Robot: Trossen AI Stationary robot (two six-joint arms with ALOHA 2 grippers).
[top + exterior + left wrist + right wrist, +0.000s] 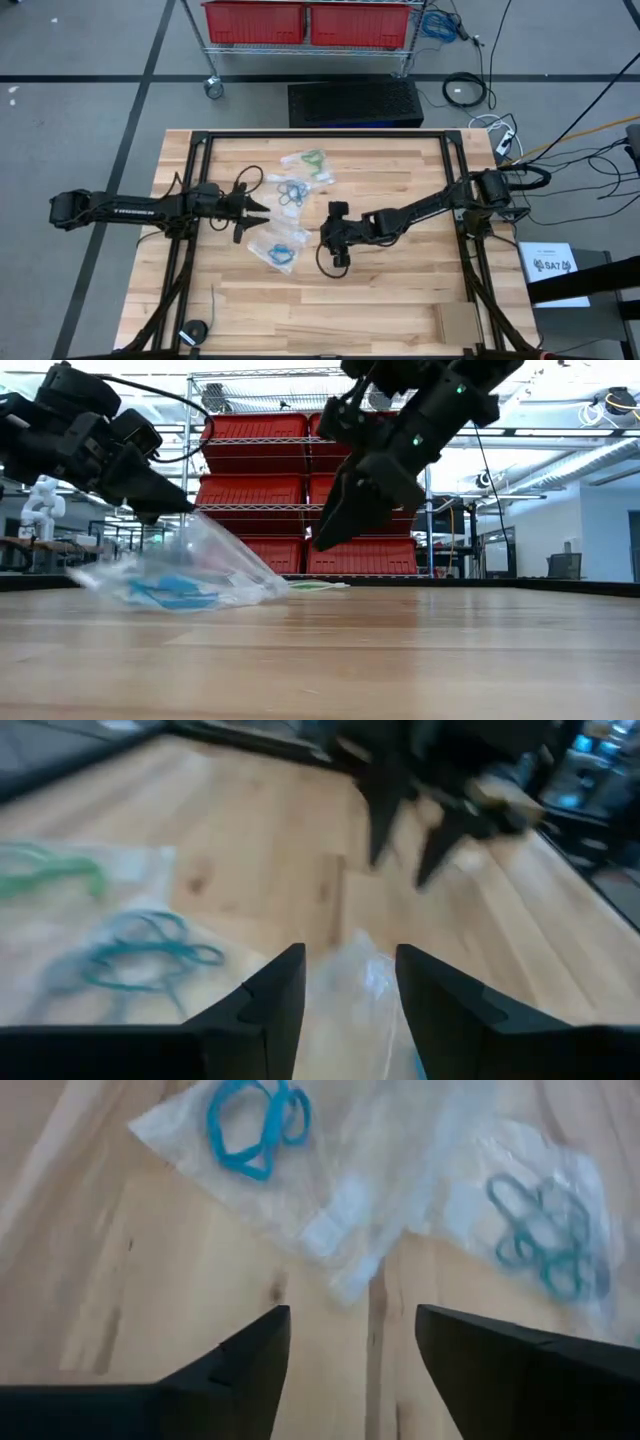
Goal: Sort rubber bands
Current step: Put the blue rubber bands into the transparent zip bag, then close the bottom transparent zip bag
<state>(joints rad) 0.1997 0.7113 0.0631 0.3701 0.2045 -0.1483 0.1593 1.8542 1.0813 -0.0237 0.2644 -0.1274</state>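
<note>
With both tools gaping and empty, left tool (262, 213) and right tool (322, 237) flank the bag (279, 248) of blue bands (254, 1125) at counter center; regrip opposite bag edges at 9 and 3 o'clock.

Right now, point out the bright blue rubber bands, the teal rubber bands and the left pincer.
bright blue rubber bands (255, 1125), right wrist view, on the middle of the loops.
teal rubber bands (545, 1240), right wrist view, on the cluster's middle.
left pincer (350, 980), left wrist view, midway between its open fingertips.
</note>
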